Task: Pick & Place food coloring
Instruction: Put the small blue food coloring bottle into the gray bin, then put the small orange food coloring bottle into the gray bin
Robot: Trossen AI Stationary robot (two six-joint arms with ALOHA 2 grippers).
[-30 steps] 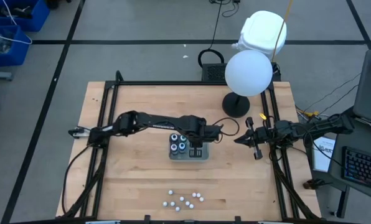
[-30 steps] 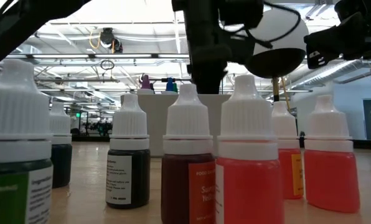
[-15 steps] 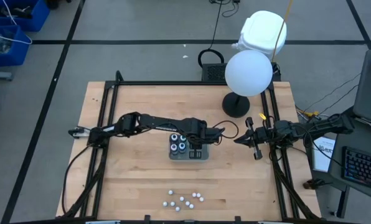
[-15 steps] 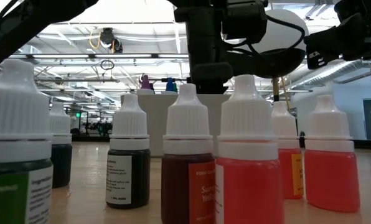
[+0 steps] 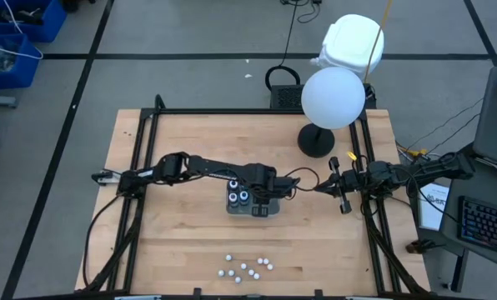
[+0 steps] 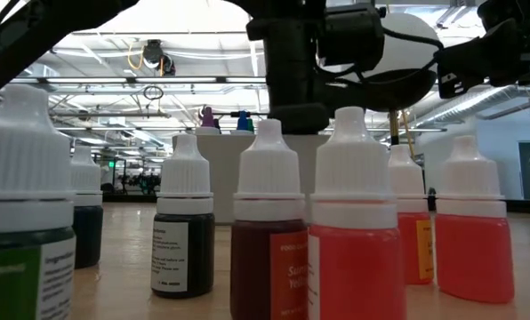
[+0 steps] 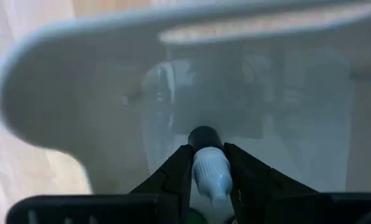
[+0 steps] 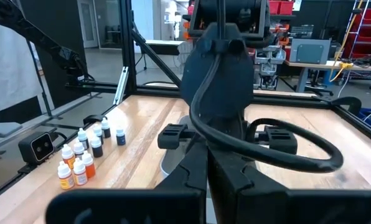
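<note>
Left gripper (image 7: 209, 171): I see it from its own wrist camera pinching a bottle (image 7: 210, 169) by the white cap, one finger (image 7: 173, 174) on each side. The bottle's body shows above the cap and is dark.
Left arm: from above it reaches across the table (image 5: 182, 242) to the tray (image 5: 253, 200), and the wrist covers the tray's right half.
Tray: grey, near the table's middle. In the wrist view its walls are a pale blur around the held bottle, and I cannot tell which compartment lies under it.
Bottles in tray (image 5: 238, 192): I make out dark bottles with ringed tops in the left half; the arm hides the rest, so I cannot count them.
Loose bottles (image 5: 244, 267): a small cluster of white caps near the table's front edge, well apart from the tray. In the low view they fill the foreground, red, orange, dark and green, and partly block my sight of the tray.
Right gripper (image 5: 319, 187): pressed together, holding nothing, at the table's right side, pointing toward the left arm.
Lamp (image 5: 332, 97): white globe on a dark base at the back right, hiding part of the table's edge.
</note>
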